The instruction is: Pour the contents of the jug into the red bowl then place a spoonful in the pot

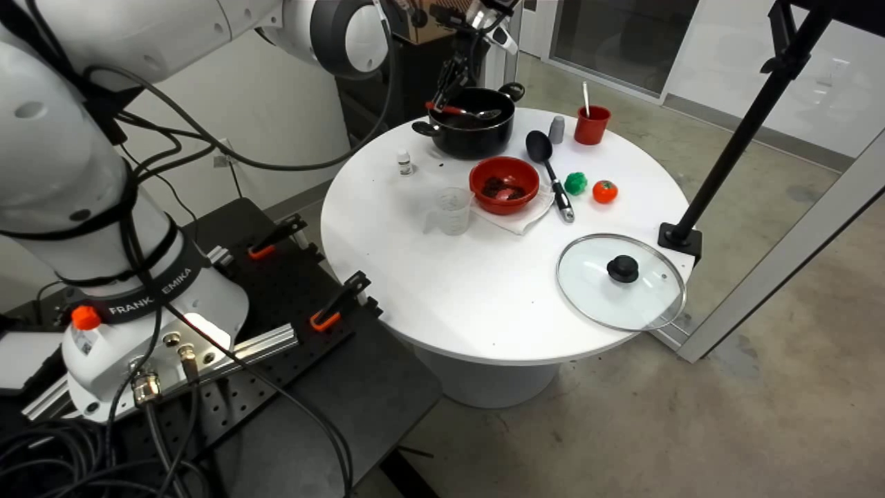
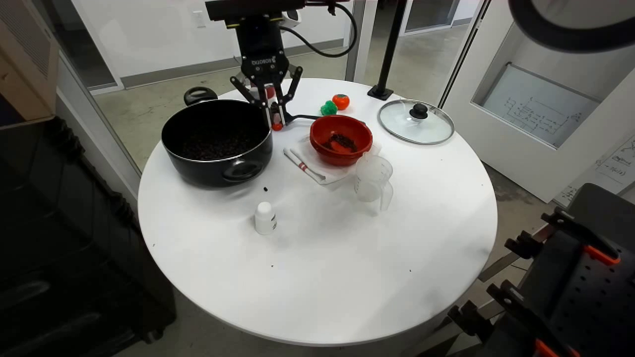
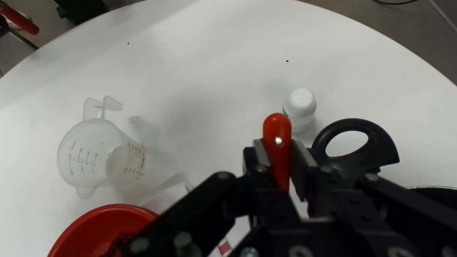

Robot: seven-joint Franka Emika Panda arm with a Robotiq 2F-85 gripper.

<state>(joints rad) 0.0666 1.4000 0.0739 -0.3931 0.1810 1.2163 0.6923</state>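
In an exterior view: gripper (image 2: pixel 276 120) hung near the pot (image 2: pixel 203 171); red bowl (image 2: pixel 342 157) held dark bits (image 2: pixel 346 141), jug (image 2: pixel 369 184) just beside | in an exterior view: spoon (image 1: pixel 453 110) showed against the pot | wrist view: gripper pinched the spoon's red handle

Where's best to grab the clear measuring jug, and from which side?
Likely by its handle, from the side away from the red bowl: the jug stands upright, spout toward the bowl, handle jutting out opposite. The tool would first have to release the red-handled spoon.
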